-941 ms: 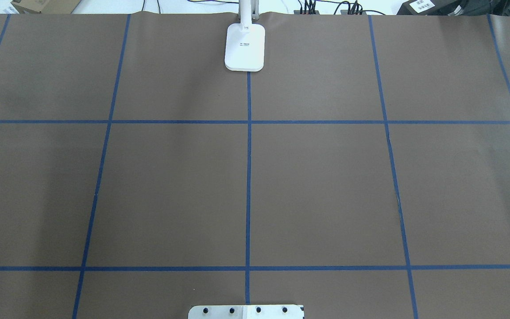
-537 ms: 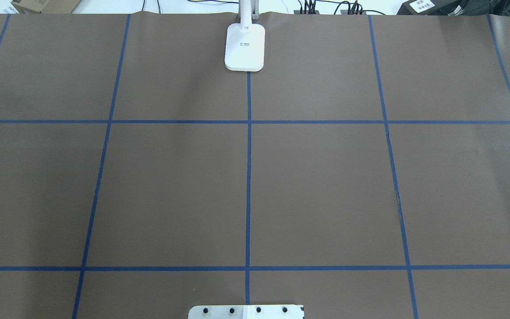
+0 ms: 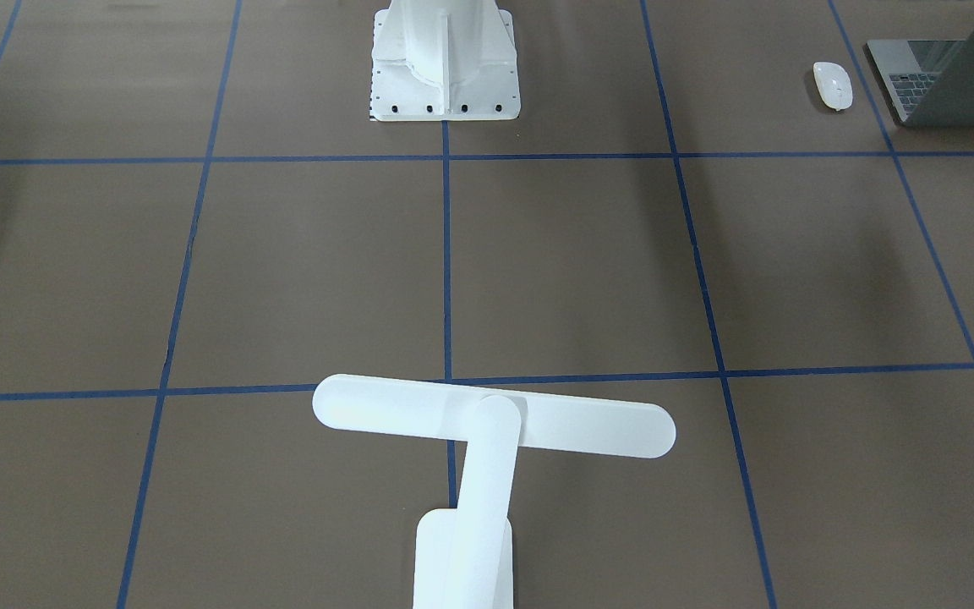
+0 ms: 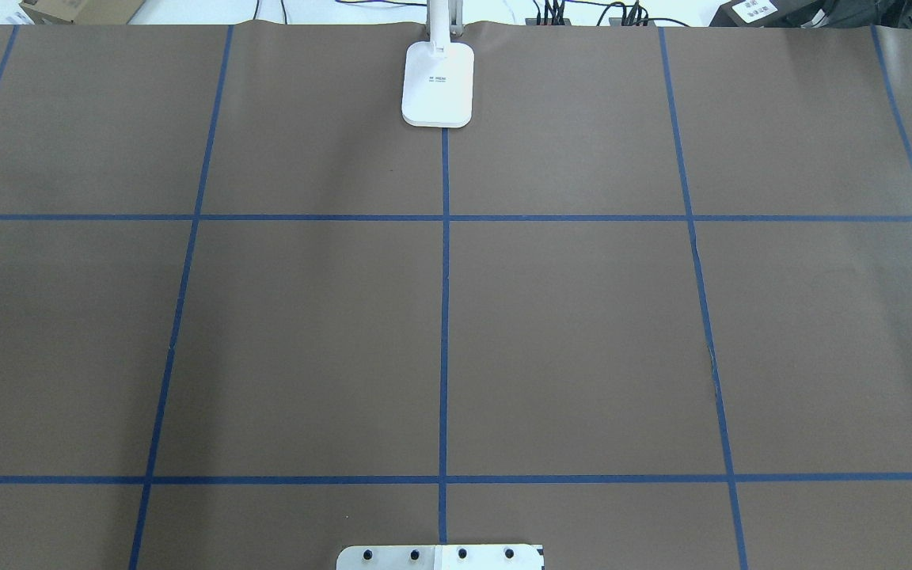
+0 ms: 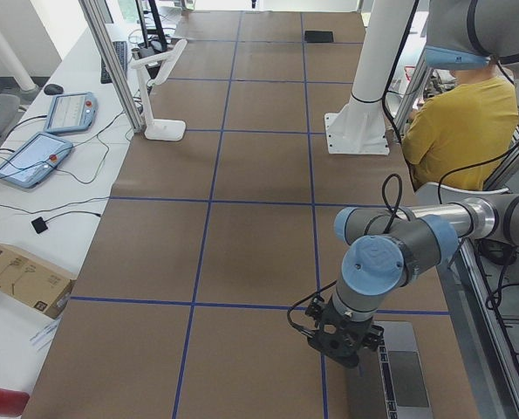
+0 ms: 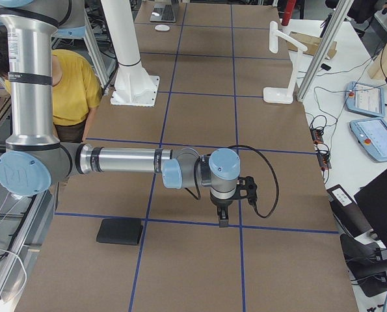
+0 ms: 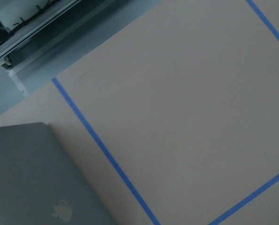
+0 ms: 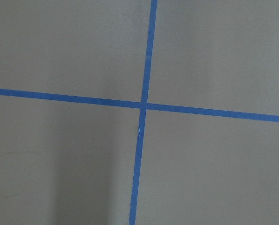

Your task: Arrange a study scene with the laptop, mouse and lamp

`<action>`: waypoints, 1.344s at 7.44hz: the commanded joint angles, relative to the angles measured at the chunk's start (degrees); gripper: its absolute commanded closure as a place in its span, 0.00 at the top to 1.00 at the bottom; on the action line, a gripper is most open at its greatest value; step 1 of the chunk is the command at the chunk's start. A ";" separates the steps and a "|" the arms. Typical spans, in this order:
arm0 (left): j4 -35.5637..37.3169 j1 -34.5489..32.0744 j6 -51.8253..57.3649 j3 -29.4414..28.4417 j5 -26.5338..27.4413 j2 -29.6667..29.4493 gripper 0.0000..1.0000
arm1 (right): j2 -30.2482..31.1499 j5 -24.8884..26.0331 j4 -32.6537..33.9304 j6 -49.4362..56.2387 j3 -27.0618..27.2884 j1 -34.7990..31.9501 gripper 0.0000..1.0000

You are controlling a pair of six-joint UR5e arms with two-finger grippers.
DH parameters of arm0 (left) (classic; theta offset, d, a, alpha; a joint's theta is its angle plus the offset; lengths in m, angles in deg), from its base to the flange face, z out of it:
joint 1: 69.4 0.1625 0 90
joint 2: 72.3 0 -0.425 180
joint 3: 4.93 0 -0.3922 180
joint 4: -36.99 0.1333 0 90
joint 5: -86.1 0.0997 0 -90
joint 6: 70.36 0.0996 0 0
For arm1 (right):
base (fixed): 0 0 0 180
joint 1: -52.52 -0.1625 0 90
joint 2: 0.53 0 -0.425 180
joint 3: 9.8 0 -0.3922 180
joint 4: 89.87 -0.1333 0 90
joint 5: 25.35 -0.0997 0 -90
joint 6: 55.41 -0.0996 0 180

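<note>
Tools on both arms reached you only through the two side cameras, so you could not tell whether either stood wide or narrow. Your left tool (image 5: 342, 349) hung on the near arm at the robot's left end of the brown paper-covered counter (image 4: 583, 317). It pointed down right at the outer edge of the slim space-grey metal laptop (image 5: 397, 388); it did not touch the laptop. That laptop sat part-open with its black keys and trackpad showing, and your left wrist camera caught a corner of its lid with the faint logo. Just beside it, on the side toward the white ribbed, bolted pedestal (image 3: 445, 59), lay the small white oval mouse (image 3: 833, 85), apart from the laptop.

Your right tool (image 6: 222, 218) pointed straight down over a crossing of the blue tape grid lines (image 8: 144, 104). It was near the thin black square mat (image 6: 120, 231), which lay flat toward the robot's right end of the counter.

The white desk lamp (image 3: 487, 423) stood at the counter's edge across from the robot, on the centre tape line. Its rectangular base lay flat on the paper, and its long round-ended light bar sat crosswise over the top of the arm. It was well apart from both tools. A person in a yellow shirt (image 5: 460, 122) sat on the robot's side of the counter, close to the pedestal.
</note>
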 commanded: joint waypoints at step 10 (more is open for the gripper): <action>-11.50 -23.72 -1.80 -12.14 0.03 8.29 0.91 | 0.00 0.00 0.01 0.00 -0.16 0.82 1.00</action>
